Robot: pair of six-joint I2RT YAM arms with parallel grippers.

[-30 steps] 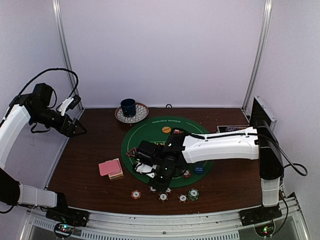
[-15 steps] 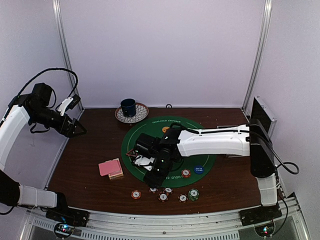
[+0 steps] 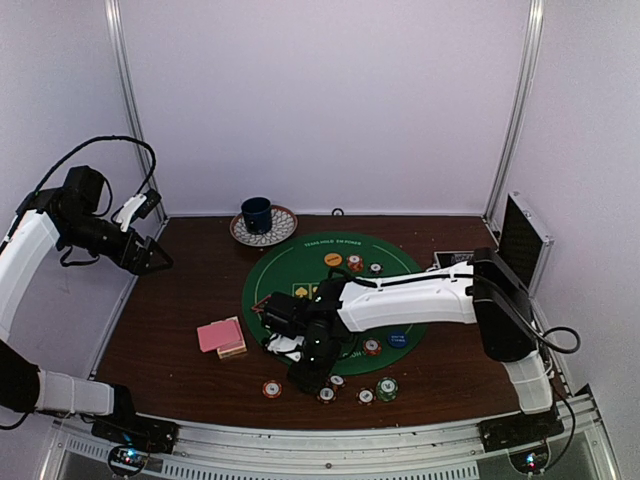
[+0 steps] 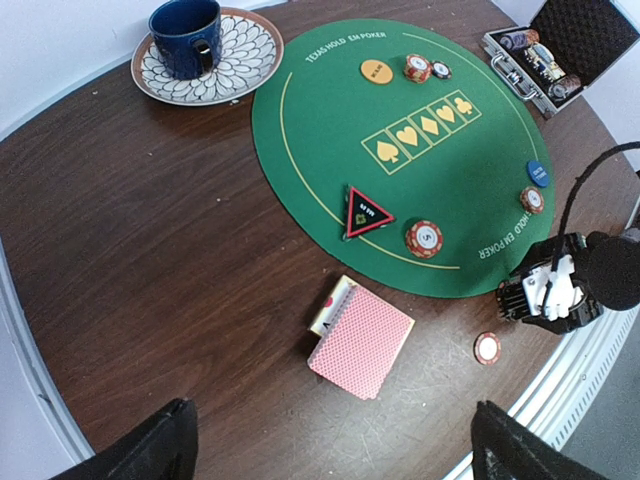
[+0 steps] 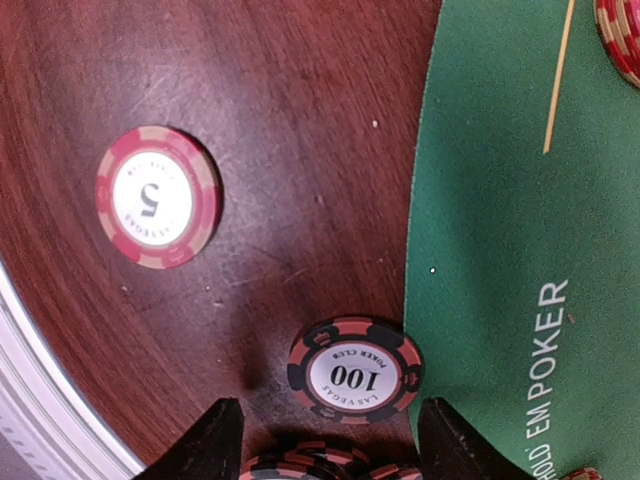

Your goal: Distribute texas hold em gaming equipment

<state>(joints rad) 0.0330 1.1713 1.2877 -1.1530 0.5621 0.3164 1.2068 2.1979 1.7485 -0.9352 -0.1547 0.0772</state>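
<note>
My right gripper (image 5: 325, 452) is open and hangs low over the wood at the green mat's (image 5: 520, 250) near edge. A black-and-red 100 chip (image 5: 355, 368) lies flat on the table between its fingers, untouched. A red 5 chip (image 5: 158, 197) lies further left. In the top view the right gripper (image 3: 303, 375) is above a row of chips (image 3: 326, 394). The pink-backed cards (image 3: 220, 335) lie left of the mat, and the triangle marker (image 4: 366, 212) sits on its edge. My left gripper (image 3: 158, 258) is raised at the far left, open and empty.
A blue cup (image 3: 257, 214) on a patterned saucer (image 3: 283, 228) stands behind the mat. An open black case (image 3: 525, 235) holding chips is at the right edge. A yellow disc (image 4: 377, 71), a blue disc (image 4: 538, 173) and more chips (image 4: 424, 238) lie on the mat.
The right gripper's jaws have opened, and the arm has lowered the gripper close to the table at the mat's front edge. The left arm has not moved.
</note>
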